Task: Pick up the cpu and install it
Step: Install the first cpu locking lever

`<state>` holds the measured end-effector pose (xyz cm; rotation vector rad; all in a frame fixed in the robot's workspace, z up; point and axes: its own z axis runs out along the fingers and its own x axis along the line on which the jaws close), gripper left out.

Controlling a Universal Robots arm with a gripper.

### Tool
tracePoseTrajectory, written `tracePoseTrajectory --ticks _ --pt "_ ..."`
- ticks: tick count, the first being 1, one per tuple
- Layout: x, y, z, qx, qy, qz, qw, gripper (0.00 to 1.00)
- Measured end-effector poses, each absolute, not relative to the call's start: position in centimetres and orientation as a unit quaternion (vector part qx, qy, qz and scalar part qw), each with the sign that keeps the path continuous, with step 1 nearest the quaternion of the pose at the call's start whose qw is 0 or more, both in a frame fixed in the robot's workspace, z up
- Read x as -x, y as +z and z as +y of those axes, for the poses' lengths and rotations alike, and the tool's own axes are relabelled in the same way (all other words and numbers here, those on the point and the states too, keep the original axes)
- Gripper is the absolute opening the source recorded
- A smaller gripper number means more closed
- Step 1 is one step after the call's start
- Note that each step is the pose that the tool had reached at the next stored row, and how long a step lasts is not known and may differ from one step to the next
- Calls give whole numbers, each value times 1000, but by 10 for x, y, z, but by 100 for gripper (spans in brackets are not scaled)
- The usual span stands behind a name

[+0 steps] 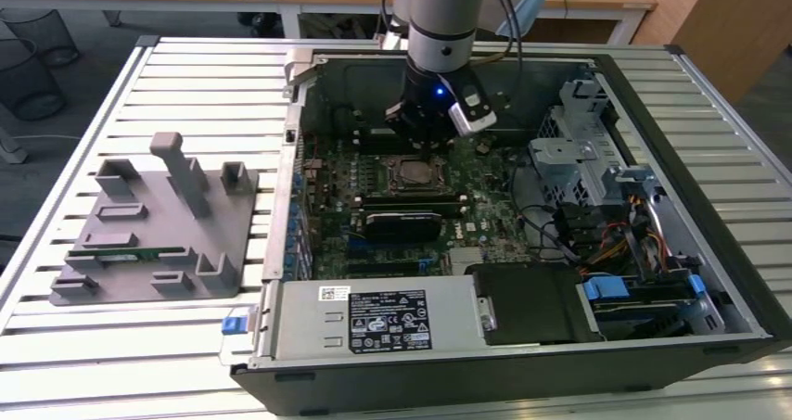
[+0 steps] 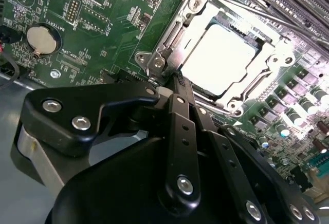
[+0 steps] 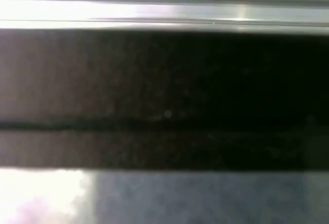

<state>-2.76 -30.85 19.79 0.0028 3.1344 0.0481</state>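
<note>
Second wrist view: cpu already in its socket

Second wrist view shows the cpu [image 2: 218, 54] lying flat inside the socket frame [image 2: 205, 8], with the gripper [image 2: 172, 82] just beside the frame's corner, jaws closed together on nothing. Judging by this, seating is done; securing calls for care. Exterior view adds the open computer case [image 1: 693, 281] on the desk [image 1: 185, 77].

The word "BATTERY" can be read. In the exterior view, a black label [image 1: 388, 320] and a small white label [image 1: 332, 293] sit on the power supply [image 1: 310, 332] at lower centre. In the second wrist view, tiny white lettering dots the green motherboard [image 2: 118, 39] beside its coin battery [image 2: 40, 38].
</note>
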Motion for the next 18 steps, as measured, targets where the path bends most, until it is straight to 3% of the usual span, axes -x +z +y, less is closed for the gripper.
tracePoseTrajectory --ticks 18 --pt "26 199 -308 -1 10 1000 4 11"
